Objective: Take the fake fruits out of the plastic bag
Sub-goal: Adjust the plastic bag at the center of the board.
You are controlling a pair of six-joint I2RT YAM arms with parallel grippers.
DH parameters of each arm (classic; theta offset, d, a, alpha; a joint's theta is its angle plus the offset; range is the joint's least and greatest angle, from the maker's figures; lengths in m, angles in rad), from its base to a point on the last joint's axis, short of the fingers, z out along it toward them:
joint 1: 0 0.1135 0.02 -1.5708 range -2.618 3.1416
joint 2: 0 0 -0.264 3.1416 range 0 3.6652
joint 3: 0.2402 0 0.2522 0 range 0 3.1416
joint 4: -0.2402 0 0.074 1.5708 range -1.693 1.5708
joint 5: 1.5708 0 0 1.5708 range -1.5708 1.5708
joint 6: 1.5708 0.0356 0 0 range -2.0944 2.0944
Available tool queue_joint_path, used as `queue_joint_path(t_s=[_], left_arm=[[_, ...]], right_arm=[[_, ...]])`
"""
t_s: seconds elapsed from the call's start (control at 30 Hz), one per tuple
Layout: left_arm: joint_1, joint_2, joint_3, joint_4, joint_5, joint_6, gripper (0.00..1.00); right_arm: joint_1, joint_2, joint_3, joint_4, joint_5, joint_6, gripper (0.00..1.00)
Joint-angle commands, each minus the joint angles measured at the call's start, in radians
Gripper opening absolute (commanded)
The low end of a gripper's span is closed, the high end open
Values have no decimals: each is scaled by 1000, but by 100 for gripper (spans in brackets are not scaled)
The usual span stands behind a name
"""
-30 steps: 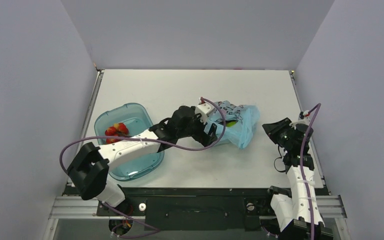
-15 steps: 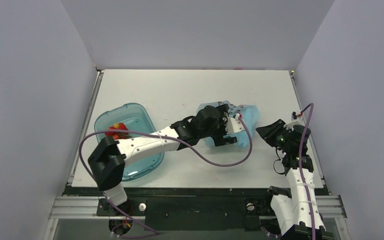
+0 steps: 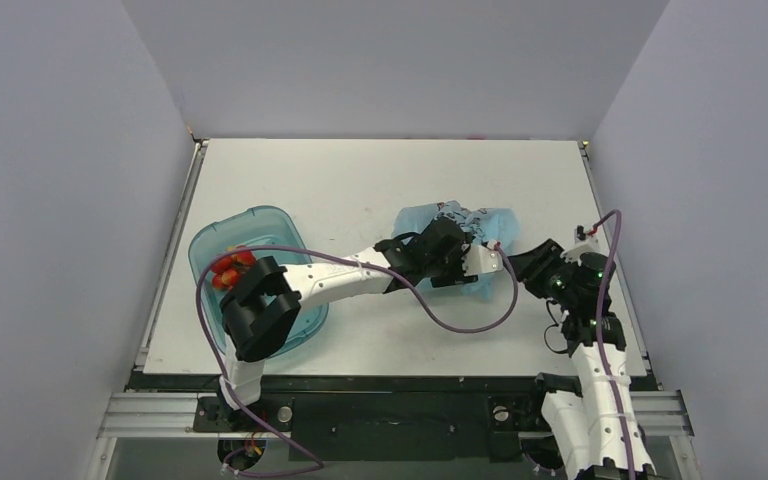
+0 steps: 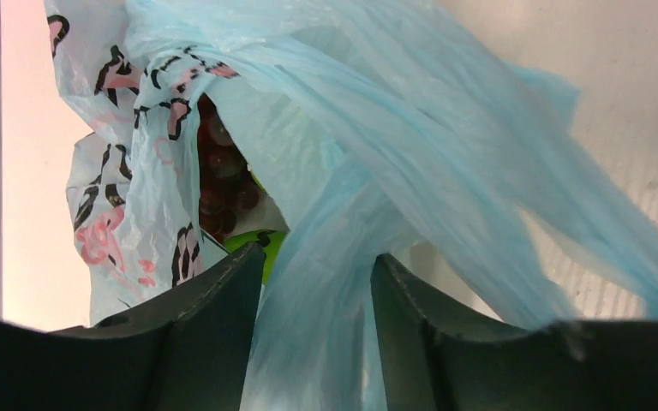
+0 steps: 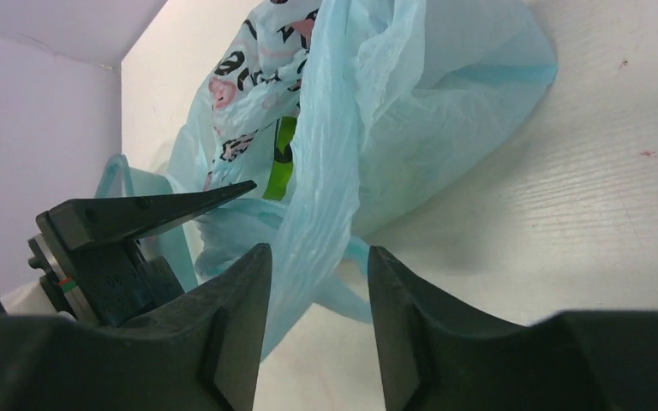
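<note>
left gripper (image 4: 317, 257) and right gripper (image 5: 319, 251) both gape around folds of the plastic bag (image 4: 351, 128), apparently unclamped

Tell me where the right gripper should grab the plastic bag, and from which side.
Probably the gathered vertical fold of the plastic bag at its right side, coming from the right: it stands bunched and lines up with the right gripper's open gap.

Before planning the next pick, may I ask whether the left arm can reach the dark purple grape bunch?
Probably not directly: the dark purple grape bunch sits inside the thin light-blue plastic bag, with a fold of film between the left gripper's fingers.
</note>
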Motion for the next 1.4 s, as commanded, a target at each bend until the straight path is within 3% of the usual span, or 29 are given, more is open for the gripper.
queue_joint_path(t_s=[0.0,0.03,0.13,0.4,0.47,0.5,0.57,0.6,0.67,0.77,0.83,0.97,1.03,1.2,1.3,1.37], left_arm=[[7,-55,-9,73,20,-99,41],[7,-70,-34,126,20,-115,34],[7,-156,-155,256,24,-188,30],[7,-271,-329,418,31,-340,23],[7,-289,-361,469,26,-385,18],[7,-295,-379,488,7,-415,13],[7,-314,-398,534,-34,-462,3],[10,-321,-403,559,-58,-481,0],[34,-341,-416,586,-136,-567,0],[139,-376,-424,609,-159,-835,0],[288,-379,-405,597,-112,-1030,0],[455,-334,-327,637,48,-1295,0],[508,-301,-269,652,129,-1374,0],[570,-215,-35,576,259,-1425,0],[581,-211,2,529,265,-1414,0],[584,-219,-29,528,260,-1402,0]], right_arm=[[25,-5,-28,54,-43,76,52],[37,-13,-44,70,-53,110,55],[90,-20,-62,108,-12,149,65],[188,141,-55,282,58,229,64],[216,209,-44,336,73,255,52],[221,227,-30,349,69,266,30],[225,270,-11,401,53,315,2],[224,286,-1,418,51,336,0],[207,297,62,404,60,329,0],[125,319,168,319,85,265,0],[62,364,263,286,100,192,0],[16,526,494,171,85,112,0],[21,641,633,116,59,93,0],[24,680,863,74,45,91,0],[35,670,935,-18,93,16,0],[46,650,899,-41,116,-28,0]])
